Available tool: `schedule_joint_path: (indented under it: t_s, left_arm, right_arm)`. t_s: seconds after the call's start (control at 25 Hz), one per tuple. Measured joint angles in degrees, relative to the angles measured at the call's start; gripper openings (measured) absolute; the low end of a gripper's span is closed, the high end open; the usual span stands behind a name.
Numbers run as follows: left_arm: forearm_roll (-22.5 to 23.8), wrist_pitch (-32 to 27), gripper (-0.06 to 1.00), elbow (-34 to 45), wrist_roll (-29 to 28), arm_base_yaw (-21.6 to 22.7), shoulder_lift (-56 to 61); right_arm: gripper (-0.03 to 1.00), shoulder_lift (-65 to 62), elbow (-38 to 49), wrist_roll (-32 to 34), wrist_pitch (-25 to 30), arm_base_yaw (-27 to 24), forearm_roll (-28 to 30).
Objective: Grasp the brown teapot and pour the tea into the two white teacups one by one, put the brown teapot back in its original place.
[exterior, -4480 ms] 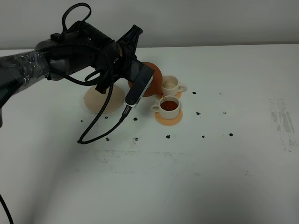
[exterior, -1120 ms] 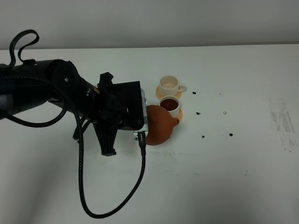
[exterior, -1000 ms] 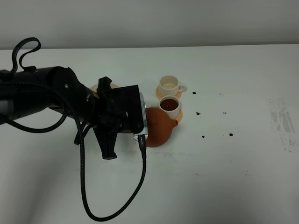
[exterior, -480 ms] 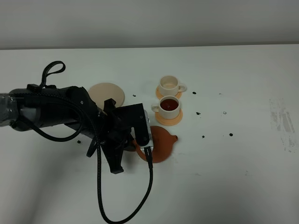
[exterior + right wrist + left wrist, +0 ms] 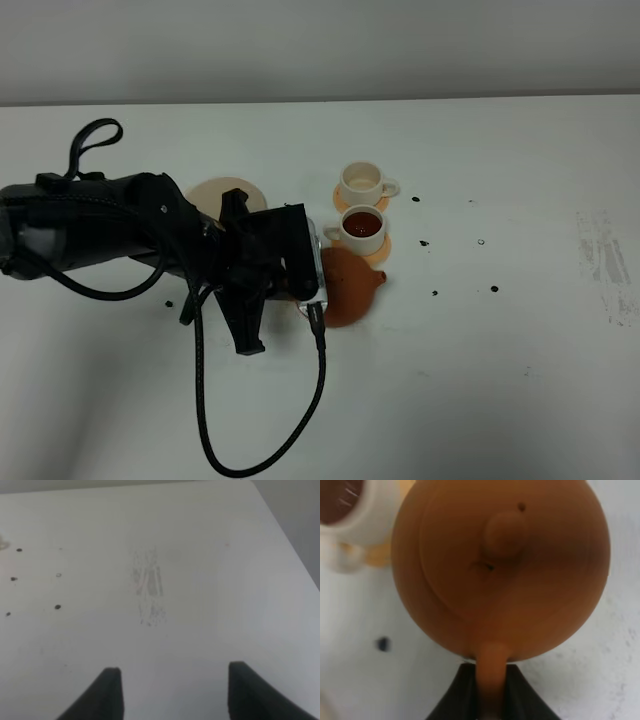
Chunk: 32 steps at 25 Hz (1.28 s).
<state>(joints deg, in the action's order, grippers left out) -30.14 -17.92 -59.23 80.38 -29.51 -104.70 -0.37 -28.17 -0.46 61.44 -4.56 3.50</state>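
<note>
The brown teapot (image 5: 350, 290) is just in front of the two white teacups, with its spout pointing right. My left gripper (image 5: 316, 292) is shut on its loop handle; the left wrist view shows the teapot (image 5: 500, 565) from above, lid on, with its handle between the black fingers (image 5: 517, 690). The near teacup (image 5: 362, 228) holds dark tea and also appears as the teacup (image 5: 350, 510) in the left wrist view. The far teacup (image 5: 362, 183) looks pale inside. The beige saucer (image 5: 222, 193), the original place, lies bare behind my left arm. My right gripper (image 5: 172, 690) is open over bare table.
Each cup stands on an orange coaster (image 5: 360, 252). Small dark dots (image 5: 434, 293) speckle the white table around the cups. A grey scuffed patch (image 5: 150, 590) marks the table at the far right. A black cable (image 5: 318, 400) loops from my left wrist toward the front.
My left arm has carried the teapot away from the near cup toward the front, then slightly back again. The saucer, hidden by the arm a second ago, now shows.
</note>
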Motion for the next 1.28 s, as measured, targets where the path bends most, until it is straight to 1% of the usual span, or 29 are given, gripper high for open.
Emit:
schedule_joint_path:
  t_s: [0.16,0.36,0.44,0.52,0.64,0.72,0.84,0.96,1.12,1.28]
  left_arm:
    - [0.47,0.83,0.10,-0.51,0.19,1.13,2.86]
    - [4.13,-0.93,0.10,-4.46,0.14,5.35,3.07]
    - [6.07,-1.60,0.10,-7.10,-0.14,6.86,2.93]
    - [8.22,-2.57,0.10,-10.19,-1.73,8.36,2.11]
    - [11.52,-3.52,0.10,-15.81,-4.40,10.09,-0.92]
    - [13.38,-3.57,0.10,-19.21,-5.12,10.75,-3.50]
    - [14.86,-3.79,0.10,-24.07,-5.54,11.08,-7.93]
    - [14.98,-3.73,0.10,-28.19,-5.29,11.10,-12.45]
    - [15.09,-3.27,0.10,-31.36,-2.24,10.46,-16.92]
    - [15.87,-1.52,0.10,-32.06,1.01,9.14,-19.02]
  right_arm:
    - [0.45,0.00,0.00,0.00,0.00,0.00,0.00]
    - [0.45,0.00,0.00,0.00,0.00,0.00,0.00]
    - [0.45,0.00,0.00,0.00,0.00,0.00,0.00]
    - [0.45,0.00,0.00,0.00,0.00,0.00,0.00]
    - [0.45,0.00,0.00,0.00,0.00,0.00,0.00]
    - [0.45,0.00,0.00,0.00,0.00,0.00,0.00]
    - [0.45,0.00,0.00,0.00,0.00,0.00,0.00]
    - [0.45,0.00,0.00,0.00,0.00,0.00,0.00]
    - [0.45,0.00,0.00,0.00,0.00,0.00,0.00]
    - [0.45,0.00,0.00,0.00,0.00,0.00,0.00]
